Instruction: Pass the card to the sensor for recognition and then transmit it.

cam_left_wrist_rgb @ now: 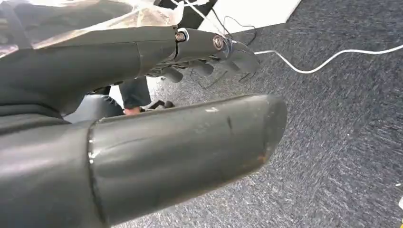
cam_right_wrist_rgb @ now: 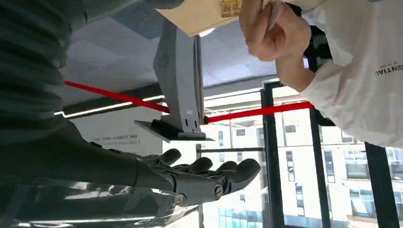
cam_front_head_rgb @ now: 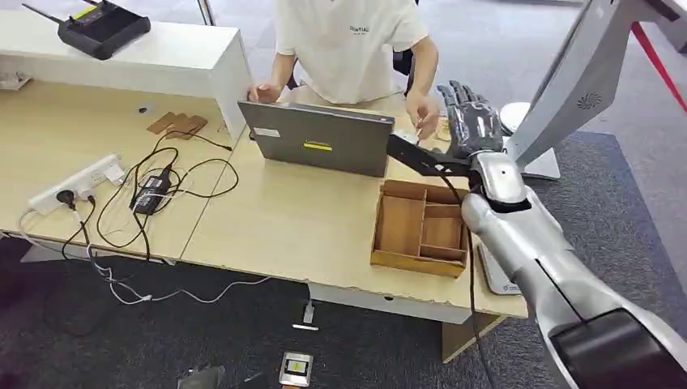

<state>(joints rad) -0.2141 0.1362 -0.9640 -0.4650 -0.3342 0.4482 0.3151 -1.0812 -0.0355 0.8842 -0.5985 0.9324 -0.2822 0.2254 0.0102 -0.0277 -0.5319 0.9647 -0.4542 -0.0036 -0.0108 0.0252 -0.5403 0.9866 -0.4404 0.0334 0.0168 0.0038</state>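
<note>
Even, bright daylight throughout; bright windows [cam_right_wrist_rgb: 304, 156] backlight the right wrist view, and the close left hand [cam_left_wrist_rgb: 142, 152] looks soft.

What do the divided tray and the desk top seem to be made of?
The divided tray looks like plain wood or plywood: brown grain, thin partition walls, matt surface. The desk top seems a pale wood-look laminate or veneer: even light colour, smooth with a faint sheen and a straight seam; which one, I cannot tell.

A pale wooden surface [cam_front_head_rgb: 308, 227] stood on dark grey carpet [cam_front_head_rgb: 616, 186]; a white counter [cam_front_head_rgb: 162, 61] rose behind, and tall windows [cam_right_wrist_rgb: 304, 156] showed daylight.
</note>
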